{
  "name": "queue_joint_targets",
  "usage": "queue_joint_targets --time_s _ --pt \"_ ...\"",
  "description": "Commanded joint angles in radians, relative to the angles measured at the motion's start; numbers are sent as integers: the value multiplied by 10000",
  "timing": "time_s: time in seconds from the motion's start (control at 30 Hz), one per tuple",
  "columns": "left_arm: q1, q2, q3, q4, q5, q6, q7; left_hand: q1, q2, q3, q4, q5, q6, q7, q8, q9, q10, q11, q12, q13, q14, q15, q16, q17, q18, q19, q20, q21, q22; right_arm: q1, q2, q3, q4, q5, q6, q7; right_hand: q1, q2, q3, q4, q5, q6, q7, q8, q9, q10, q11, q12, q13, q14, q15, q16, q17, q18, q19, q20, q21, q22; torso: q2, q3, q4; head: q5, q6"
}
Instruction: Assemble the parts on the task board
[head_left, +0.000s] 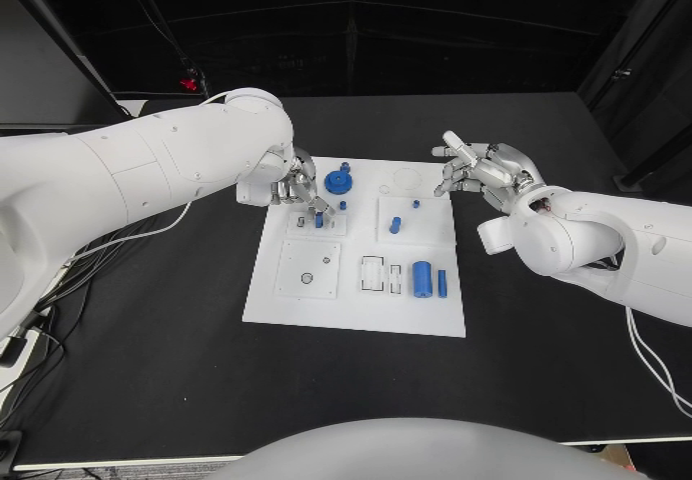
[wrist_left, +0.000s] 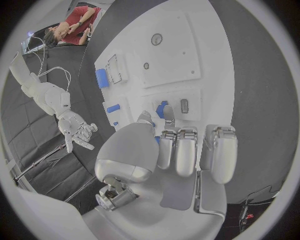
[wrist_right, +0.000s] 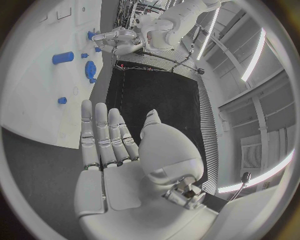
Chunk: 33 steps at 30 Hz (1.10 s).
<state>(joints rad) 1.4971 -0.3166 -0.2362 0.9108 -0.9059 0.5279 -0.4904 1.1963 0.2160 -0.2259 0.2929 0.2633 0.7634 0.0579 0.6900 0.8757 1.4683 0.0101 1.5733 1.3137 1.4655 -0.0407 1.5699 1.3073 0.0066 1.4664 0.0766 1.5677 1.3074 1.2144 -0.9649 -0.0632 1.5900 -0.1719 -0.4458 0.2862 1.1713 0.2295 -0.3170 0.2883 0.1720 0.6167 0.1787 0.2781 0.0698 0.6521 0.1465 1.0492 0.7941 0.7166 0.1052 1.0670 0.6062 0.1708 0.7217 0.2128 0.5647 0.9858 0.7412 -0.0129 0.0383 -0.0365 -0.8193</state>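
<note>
White task board (head_left: 353, 300) lies in the middle of the black tabletop (head_left: 173, 330), carrying raised square plates and several blue parts. Item: a blue gear-like wheel (head_left: 339, 181) at the far edge of the board, apparently seated. Item: two small blue pegs, one (head_left: 415, 204) standing on the far right plate and one (head_left: 394, 225) just nearer on the same plate. Item: a large blue cylinder (head_left: 421, 278) and a slim blue bar (head_left: 441, 283) lying side by side near the board's right edge, beside empty outlined slots (head_left: 374, 273); these look not yet placed. Item: a near left plate (head_left: 309, 269) with a dark round hole, nothing in it. Left robot hand (head_left: 299, 190) is down at the far left plate, fingers curled close over a small blue piece (wrist_left: 161, 109) and an empty dark-outlined slot; whether it is clamped on the blue piece or only touching it, I cannot tell. Right robot hand (head_left: 483, 168) hovers off the board's far right corner, fingers spread apart, holding nothing. Judged state: partly assembled, with the cylinder, the bar and the hole still to do. Obstruction: the left arm's hand hides a small part of the plate being worked. A grey cable (head_left: 144, 235) trails over the tabletop under that arm.
</note>
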Motion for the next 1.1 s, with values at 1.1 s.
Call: queue_joint_targets --time_s 1.1 --pt "-70 125 7 -174 -34 110 -101 780 223 164 19 760 111 0 -227 -106 1025 -100 -25 2571 1053 -133 8 2635 -66 1044 -100 31 2634 13 25 5 17 10 48 69 40 56 -3 0 58 -80 117 47 -3 -63 -9 84 -34 -64 14 52 -33 94 9 44 -44 -20 0 -1 5 -43 -32"
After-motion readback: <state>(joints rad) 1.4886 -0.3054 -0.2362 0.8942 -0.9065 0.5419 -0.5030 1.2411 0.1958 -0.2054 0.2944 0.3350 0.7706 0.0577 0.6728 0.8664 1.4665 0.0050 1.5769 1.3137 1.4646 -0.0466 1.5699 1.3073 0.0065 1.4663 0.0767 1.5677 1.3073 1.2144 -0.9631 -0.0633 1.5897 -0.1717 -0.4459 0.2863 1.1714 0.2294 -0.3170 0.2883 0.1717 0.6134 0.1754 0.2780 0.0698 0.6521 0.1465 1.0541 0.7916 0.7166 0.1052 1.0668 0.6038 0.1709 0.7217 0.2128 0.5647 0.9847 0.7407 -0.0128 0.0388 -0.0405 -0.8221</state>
